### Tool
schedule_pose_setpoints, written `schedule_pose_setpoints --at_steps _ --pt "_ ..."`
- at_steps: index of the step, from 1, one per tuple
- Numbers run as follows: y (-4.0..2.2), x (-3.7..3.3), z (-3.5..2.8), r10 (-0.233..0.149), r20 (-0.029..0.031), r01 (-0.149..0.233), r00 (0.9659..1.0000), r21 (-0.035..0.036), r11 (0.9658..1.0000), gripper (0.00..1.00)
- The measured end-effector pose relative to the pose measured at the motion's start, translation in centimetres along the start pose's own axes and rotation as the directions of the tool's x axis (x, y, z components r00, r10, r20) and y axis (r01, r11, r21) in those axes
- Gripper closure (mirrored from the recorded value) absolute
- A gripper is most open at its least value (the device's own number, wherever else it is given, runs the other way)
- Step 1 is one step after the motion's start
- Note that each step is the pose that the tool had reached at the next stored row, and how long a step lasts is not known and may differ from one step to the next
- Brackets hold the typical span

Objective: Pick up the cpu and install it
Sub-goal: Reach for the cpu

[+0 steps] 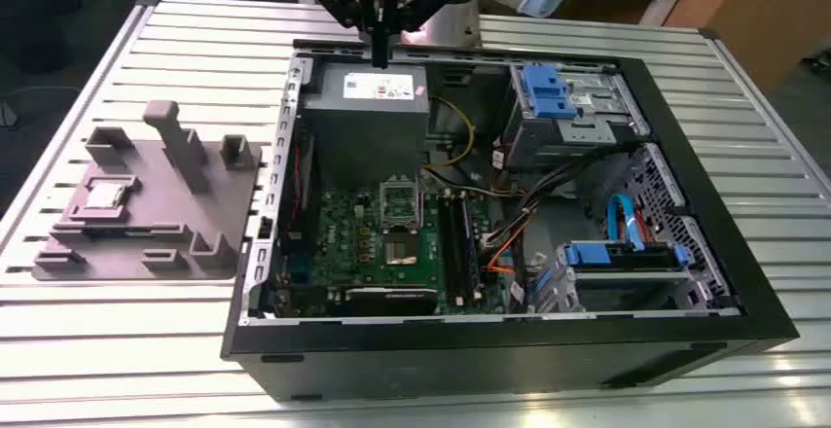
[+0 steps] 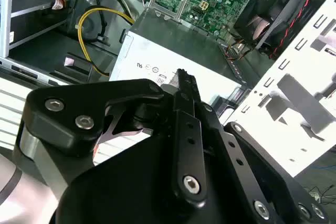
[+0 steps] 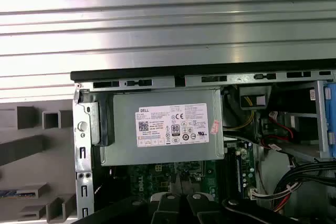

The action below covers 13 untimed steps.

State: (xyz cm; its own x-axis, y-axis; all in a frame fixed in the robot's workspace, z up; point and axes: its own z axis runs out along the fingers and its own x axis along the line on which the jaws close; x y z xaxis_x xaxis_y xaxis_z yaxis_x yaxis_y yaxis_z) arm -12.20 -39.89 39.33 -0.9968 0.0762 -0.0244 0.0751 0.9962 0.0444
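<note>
While the claw (image 1: 380,56), pressed together and empty, hung over the grey box (image 1: 366,117) inside the case (image 1: 520,350), the cpu (image 1: 107,195) lay well apart on the grey plate (image 1: 162,233) on the counter (image 1: 130,350), toward the exterior view's left.

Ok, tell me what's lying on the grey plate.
The cpu lies flat on the grey plate, among its upright blocks. Whatever is beneath the chip is covered.
</note>
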Motion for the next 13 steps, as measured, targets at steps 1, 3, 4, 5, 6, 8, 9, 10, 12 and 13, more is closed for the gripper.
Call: schedule_pose_setpoints --at_steps 1,3,4,5,6,8,9,10,12,13 --pt "0.00 0.00 0.00 0.000 0.0000 0.000 1.0000 0.0000 1.0000 0.90" --pt "0.00 0.00 0.00 0.000 0.0000 0.000 1.0000 0.0000 1.0000 0.90" --pt "0.00 0.00 0.00 0.000 0.0000 0.000 1.0000 0.0000 1.0000 0.90" --pt "0.00 0.00 0.00 0.000 0.0000 0.000 1.0000 0.0000 1.0000 0.90" --pt "0.00 0.03 0.00 0.000 0.0000 0.000 1.0000 0.0000 1.0000 0.90" --pt "-0.01 0.16 -0.01 0.000 0.0000 0.000 1.0000 0.0001 1.0000 0.90" --pt "-0.02 0.25 -0.01 0.000 0.0000 0.000 1.0000 0.0000 1.0000 0.90" --pt "-0.02 0.32 -0.01 0.000 0.0001 0.000 1.0000 0.0000 1.0000 0.90" --pt "-0.03 0.40 -0.01 0.000 0.0000 0.000 1.0000 0.0000 1.0000 0.90" --pt "-0.03 0.43 -0.01 0.000 0.0000 0.000 1.0000 0.0000 1.0000 0.90"
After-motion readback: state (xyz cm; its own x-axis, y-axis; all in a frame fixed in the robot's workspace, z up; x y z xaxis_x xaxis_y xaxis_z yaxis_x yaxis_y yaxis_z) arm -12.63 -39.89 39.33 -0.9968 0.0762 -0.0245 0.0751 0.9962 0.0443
